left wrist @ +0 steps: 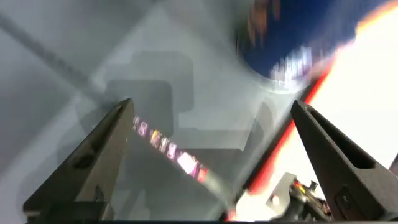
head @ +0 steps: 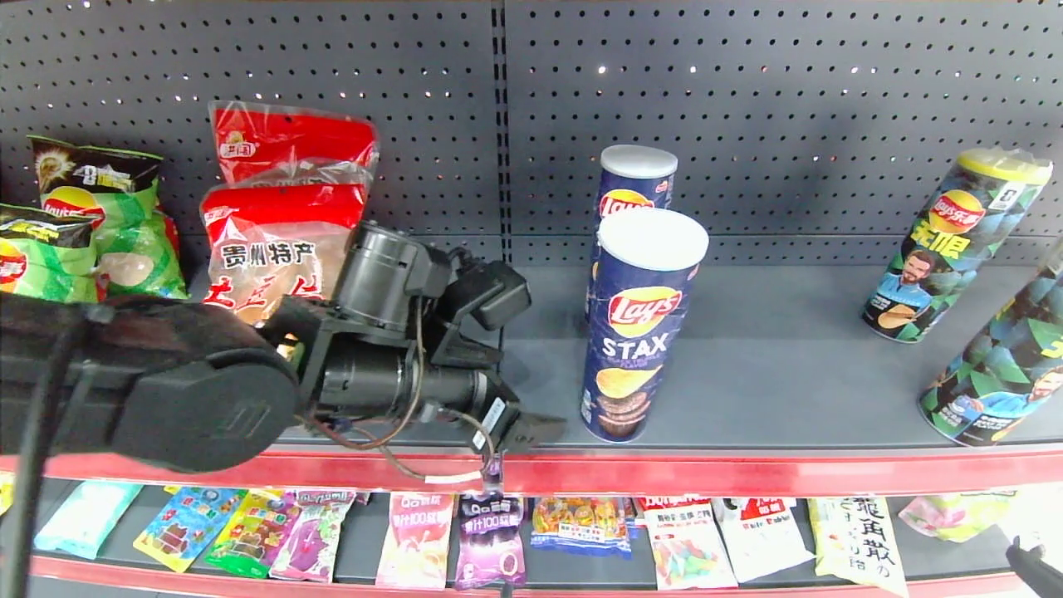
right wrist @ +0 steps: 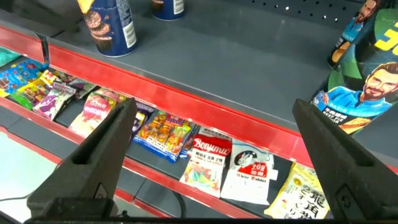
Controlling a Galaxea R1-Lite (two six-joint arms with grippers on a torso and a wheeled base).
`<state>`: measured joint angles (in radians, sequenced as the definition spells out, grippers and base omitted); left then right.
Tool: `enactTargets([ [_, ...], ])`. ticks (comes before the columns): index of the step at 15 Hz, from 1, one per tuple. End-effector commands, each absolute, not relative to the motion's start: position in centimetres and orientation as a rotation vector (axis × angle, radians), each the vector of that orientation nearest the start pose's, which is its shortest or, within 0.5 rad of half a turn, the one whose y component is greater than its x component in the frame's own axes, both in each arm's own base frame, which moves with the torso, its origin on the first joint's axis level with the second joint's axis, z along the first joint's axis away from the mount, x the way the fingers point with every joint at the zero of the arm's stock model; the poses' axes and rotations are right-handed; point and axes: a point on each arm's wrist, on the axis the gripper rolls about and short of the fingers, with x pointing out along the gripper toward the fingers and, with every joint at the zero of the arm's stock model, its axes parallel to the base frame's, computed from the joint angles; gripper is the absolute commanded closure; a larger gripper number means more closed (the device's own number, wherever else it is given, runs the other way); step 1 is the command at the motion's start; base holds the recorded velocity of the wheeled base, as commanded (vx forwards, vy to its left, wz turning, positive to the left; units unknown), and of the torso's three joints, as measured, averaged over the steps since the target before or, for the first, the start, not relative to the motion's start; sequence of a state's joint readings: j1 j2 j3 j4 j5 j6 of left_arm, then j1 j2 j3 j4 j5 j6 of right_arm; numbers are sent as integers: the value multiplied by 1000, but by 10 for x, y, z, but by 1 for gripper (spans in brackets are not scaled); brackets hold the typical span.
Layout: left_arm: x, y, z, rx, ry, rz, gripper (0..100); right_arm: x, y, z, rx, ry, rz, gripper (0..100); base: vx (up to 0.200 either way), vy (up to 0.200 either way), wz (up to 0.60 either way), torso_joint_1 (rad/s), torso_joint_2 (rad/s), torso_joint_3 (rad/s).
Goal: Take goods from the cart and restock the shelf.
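- The left gripper (head: 519,365) is held low over the front of the shelf (head: 789,374), with its jaws spread wide and nothing between them.
- The front blue can (head: 639,324) is seen upright just beside that gripper's fingertips, apart from them. A rear blue can (head: 633,183) is stood directly behind it.
- That placement is judged done, as the can is free-standing near the red lip (head: 747,469).
- The right gripper (right wrist: 212,106) is also held wide and empty, down in front of the lower shelf (right wrist: 25,134). Two green cans (right wrist: 354,87) are stood upright on the upper board ahead of it.
- With both grippers empty, another item is judged to be needed from the cart. Bare board is left between the blue and green cans, so the restocking is taken as partly done.
- The surface is a dark grey board, backed by a perforated panel (head: 747,100).
- Red bags (head: 282,224) and green bags (head: 91,224) are leaned against the panel behind the left gripper's wrist.
- Flat candy packets (head: 498,540) are laid in a row below the left gripper.
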<state>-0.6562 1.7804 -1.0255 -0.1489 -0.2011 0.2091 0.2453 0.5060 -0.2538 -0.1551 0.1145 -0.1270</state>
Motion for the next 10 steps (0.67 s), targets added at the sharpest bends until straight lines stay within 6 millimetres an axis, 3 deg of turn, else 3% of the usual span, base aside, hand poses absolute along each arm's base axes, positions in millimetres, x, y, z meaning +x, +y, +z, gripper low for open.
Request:
enactTargets([
  [1,214,-155,189,322,480,-806,0,26,9,163,-130,82,366,0,0,0,0,0,0,0],
  [3,168,-107,200,294,427,-544,0,27,8,161,-110,96,326,0,0,0,0,0,0,0],
  [5,120,-73,208,98,358,-381,0,25,6,153,-114,110,244,0,0,0,0,0,0,0],
  [8,37,-12,186,44,281,-162,0,8,0,129,-114,73,122,0,0,0,0,0,0,0],
  [10,-6,11,160,24,293,3,0,-3,-3,112,-116,107,-5,0,0,0,0,0,0,0],
])
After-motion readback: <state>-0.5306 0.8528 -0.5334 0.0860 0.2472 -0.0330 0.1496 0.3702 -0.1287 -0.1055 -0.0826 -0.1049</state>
